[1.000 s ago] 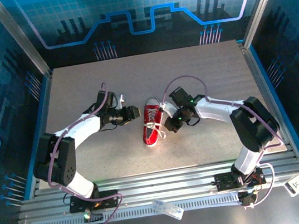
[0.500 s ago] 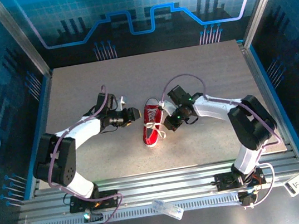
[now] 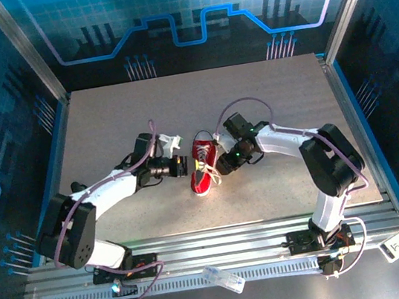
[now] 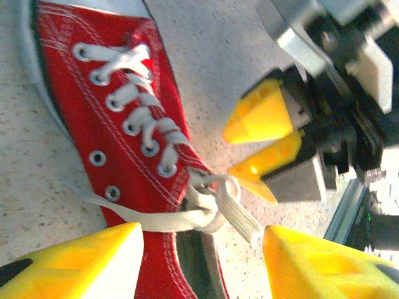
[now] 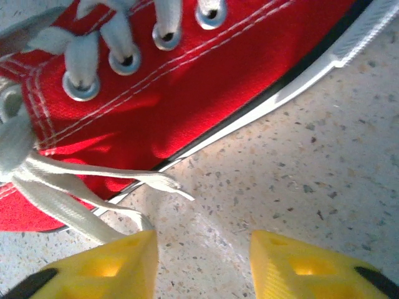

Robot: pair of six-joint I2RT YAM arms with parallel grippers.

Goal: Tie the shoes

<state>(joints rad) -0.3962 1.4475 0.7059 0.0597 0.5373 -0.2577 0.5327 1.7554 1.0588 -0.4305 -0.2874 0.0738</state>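
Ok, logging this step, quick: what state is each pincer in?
Left pincer: open, straddling the lace, not gripping it.
Right pincer: open, holding nothing.

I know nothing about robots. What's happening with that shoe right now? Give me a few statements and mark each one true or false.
1. The sneaker is red with white laces. True.
2. It sits between the left gripper and the right gripper. True.
3. The laces are tied in a finished bow. False: they are only loosely looped near the top eyelets, with the ends trailing.
4. The right gripper is clamped shut on a lace. False: its jaws stand apart, and a lace end lies loose on the table.
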